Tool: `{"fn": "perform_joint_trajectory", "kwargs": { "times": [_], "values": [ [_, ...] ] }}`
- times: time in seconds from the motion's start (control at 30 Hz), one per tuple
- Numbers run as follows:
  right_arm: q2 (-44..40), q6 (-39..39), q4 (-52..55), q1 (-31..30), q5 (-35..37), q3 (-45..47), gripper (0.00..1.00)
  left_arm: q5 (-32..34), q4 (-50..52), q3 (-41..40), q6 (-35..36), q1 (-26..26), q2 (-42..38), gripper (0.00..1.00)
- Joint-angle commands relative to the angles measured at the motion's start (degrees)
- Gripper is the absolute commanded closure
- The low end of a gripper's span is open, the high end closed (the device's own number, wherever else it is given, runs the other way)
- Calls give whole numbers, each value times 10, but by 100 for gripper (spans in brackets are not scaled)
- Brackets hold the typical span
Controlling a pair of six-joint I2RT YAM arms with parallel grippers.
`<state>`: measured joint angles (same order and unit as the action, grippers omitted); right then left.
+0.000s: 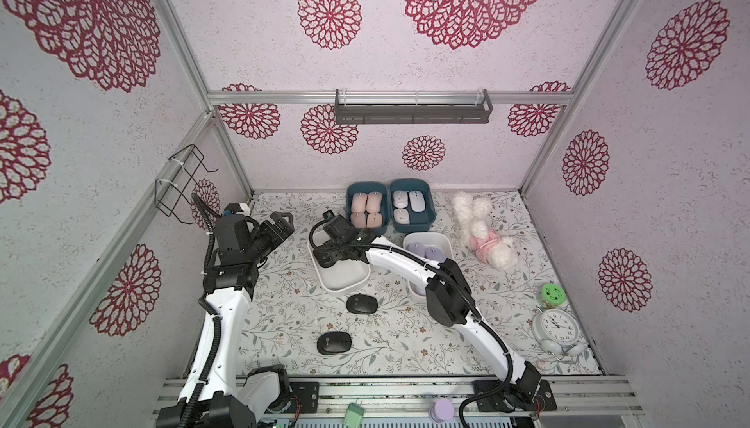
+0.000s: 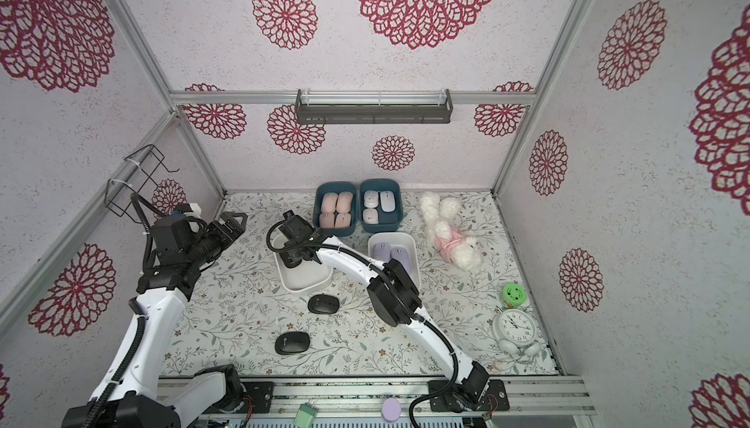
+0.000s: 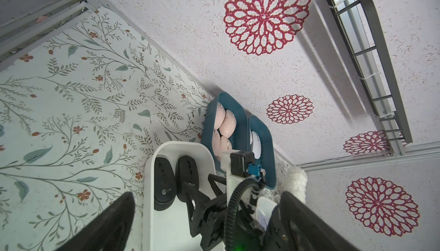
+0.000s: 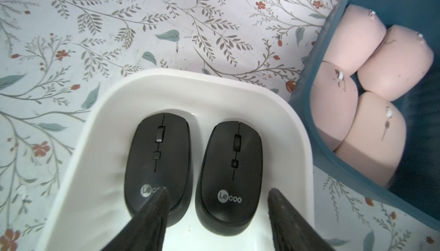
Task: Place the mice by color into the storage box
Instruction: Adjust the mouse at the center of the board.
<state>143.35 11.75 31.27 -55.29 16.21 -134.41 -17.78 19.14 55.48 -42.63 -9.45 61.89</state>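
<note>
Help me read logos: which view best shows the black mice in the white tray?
Right wrist view: both black oval mice close up, logos visible. Left wrist shows them smaller, foreshortened; in both top views the right arm hides them.

Four black mice [image 4: 158, 161] [image 4: 229, 173] [image 1: 361, 304] [image 1: 334, 342] show, two boxed and two loose on the worktop [image 1: 284, 324]. There are four pink mice [image 1: 359, 202], three white mice [image 1: 399, 198], and two lilac mice [image 1: 416, 249] in view, with an arm [image 1: 406, 263] hiding part of their box. Two teal boxes [image 1: 348, 203] [image 1: 432, 207], two white boxes [image 1: 345, 284] [image 1: 446, 243], one plush toy [image 1: 479, 219], one clock [image 1: 557, 324], one jar [image 1: 552, 295].
</note>
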Motion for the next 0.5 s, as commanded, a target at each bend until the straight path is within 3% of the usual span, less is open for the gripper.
{"fn": "perform_joint_trajectory", "kwargs": {
  "times": [0.0, 0.1, 0.3, 0.47],
  "values": [
    [-118, -40, -5, -29, 26, 47, 32, -10, 1, 11, 9, 1, 3, 3],
    [-218, -63, -66, -48, 31, 189, 29, -16, 4, 11, 4, 5, 13, 3],
    [-387, -38, -141, -55, -5, 463, 24, -69, 20, 34, 15, 43, 60, 3],
    [-446, -7, -131, -66, -50, 590, 23, -63, 45, 51, 35, 83, 73, 3]
  ]
}}
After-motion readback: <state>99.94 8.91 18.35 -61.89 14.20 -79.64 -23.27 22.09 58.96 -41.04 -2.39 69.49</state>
